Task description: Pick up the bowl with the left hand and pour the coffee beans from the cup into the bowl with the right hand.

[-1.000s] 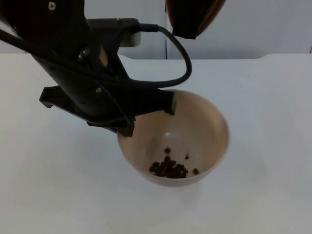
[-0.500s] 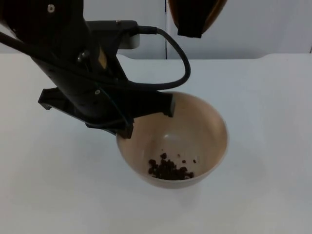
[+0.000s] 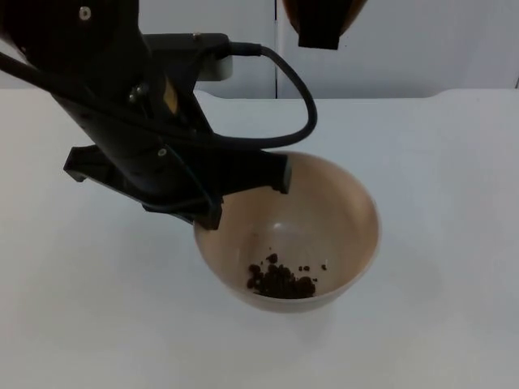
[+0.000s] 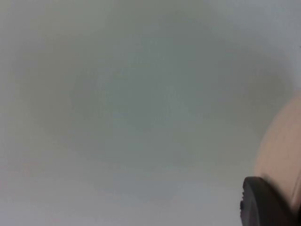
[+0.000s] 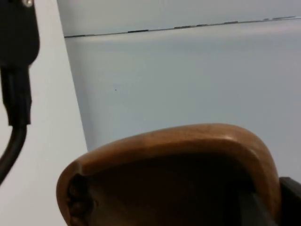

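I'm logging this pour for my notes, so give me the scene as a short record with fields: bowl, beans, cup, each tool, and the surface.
bowl: beige bowl, tilted, held at its rim over the white table
coffee beans: small dark pile at the bowl's low side
cup: brown wooden cup, raised above and behind the bowl
left tool: left tool gripping the bowl's rim
right tool: right tool holding the cup near the grey partition wall

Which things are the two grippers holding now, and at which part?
The left gripper holds the bowl by its rim. The right gripper holds the wooden cup; the exact place of the hold cannot be told.
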Robot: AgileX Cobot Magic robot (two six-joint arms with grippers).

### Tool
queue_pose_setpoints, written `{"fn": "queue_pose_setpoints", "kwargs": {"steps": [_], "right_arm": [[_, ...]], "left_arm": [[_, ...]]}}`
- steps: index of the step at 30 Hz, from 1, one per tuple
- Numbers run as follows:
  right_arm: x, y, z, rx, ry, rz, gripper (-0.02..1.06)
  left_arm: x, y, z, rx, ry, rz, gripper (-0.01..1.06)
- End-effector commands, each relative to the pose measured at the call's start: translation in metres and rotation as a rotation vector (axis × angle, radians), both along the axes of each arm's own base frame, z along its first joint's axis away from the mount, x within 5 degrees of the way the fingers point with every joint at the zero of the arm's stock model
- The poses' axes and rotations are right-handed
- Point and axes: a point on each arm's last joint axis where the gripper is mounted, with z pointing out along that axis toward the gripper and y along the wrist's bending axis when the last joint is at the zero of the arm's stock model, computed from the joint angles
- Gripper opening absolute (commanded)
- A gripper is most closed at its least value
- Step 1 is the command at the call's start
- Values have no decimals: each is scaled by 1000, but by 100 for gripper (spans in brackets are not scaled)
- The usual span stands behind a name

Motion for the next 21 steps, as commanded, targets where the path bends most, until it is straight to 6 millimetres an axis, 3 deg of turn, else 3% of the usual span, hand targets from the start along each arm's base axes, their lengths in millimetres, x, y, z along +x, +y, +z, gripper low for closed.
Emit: {"fn": "queue_pose_setpoints", "kwargs": {"steps": [1,11,21], "right_arm": [[-2,1,5,-3,-25,17,0],[-7,-11,21,72,-13,8,0],[-7,-12,19,93,27,-3,0]], "left_arm": [[0,-2,5,-29,-14,10,0],[0,-2,6,-29,-17,9,0],[0,-2,6,-29,-17,9,0]]}}
